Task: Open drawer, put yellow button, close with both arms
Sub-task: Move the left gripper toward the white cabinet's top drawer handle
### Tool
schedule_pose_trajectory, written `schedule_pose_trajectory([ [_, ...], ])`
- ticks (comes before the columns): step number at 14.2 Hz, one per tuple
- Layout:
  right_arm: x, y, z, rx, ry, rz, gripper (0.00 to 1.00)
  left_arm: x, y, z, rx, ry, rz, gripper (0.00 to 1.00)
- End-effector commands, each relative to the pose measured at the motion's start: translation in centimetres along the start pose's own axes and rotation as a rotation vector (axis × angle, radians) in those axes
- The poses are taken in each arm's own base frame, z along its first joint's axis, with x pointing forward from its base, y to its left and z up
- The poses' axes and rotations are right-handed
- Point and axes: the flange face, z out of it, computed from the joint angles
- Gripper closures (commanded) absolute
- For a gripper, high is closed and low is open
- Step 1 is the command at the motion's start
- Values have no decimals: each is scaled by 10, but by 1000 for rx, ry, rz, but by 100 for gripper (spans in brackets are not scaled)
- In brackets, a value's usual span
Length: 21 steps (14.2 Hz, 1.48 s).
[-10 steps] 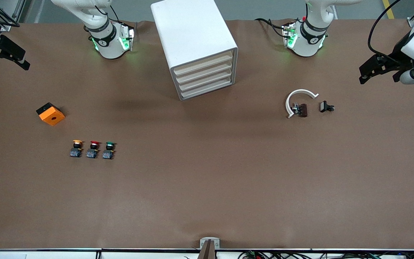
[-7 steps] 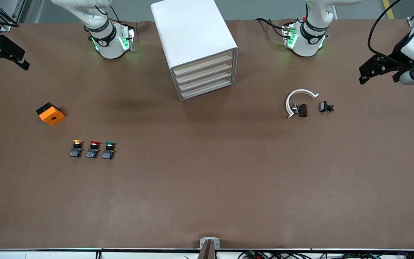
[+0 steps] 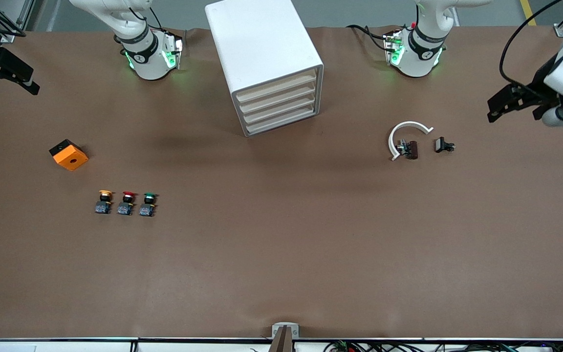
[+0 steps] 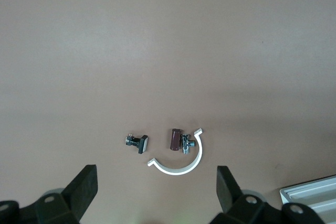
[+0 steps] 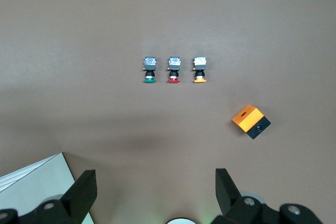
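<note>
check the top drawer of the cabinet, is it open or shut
Shut. The drawer sits flush with the three below it in the cabinet, with nothing pulled out.

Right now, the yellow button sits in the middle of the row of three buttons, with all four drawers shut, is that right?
Not quite: the front view shows the yellow button at the row's end nearest the orange block; the red-capped button sits in the middle. All four drawers are shut.

The counter [image 3: 281,274] has a big bare stretch in the middle and along the edge near the front camera. The white cabinet [image 3: 262,54] stands in the way at the robots' edge.
</note>
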Motion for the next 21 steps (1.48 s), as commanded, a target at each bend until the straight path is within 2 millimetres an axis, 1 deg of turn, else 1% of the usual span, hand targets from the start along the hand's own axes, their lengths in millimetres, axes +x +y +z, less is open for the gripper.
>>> schedule_pose_trajectory([
  [1,-5,1,-2,-6,-1,-5,0,21,24,23,-10,-49,24,0],
  [2,-5,1,-2,-6,-3,-5,0,28,38,38,-12,-76,-15,0],
  [3,-5,1,-2,-6,-3,-5,0,31,47,48,-38,-95,-85,0],
  [4,-5,1,-2,-6,-3,-5,0,35,63,61,-91,-129,-173,0],
  [5,-5,1,-2,-7,-3,-8,0,39,76,69,-124,-131,-254,0],
  [7,-4,2,-1,-14,-1,-9,0,42,110,88,-129,-149,-326,0],
  [9,-3,4,1,-31,-1,-7,0,45,133,114,-179,-239,-428,0],
  [11,-3,3,1,-35,0,-8,0,40,154,147,-213,-349,-448,0],
  [12,-3,5,1,-40,0,-6,0,38,162,167,-235,-421,-478,0],
  [14,-3,5,1,-40,-2,-6,0,35,194,198,-288,-575,-607,0],
  [15,-3,5,1,-40,-2,-4,0,31,217,209,-293,-631,-677,0],
  [16,-3,4,1,-38,-2,-6,0,24,242,219,-264,-656,-737,0],
  [17,-3,4,2,-38,-5,-4,0,17,261,230,-226,-669,-794,0],
  [19,-3,4,2,-39,-5,-4,0,7,291,256,-159,-702,-903,0],
  [21,-3,8,1,-38,-3,2,0,-8,317,273,-81,-732,-1006,0],
])
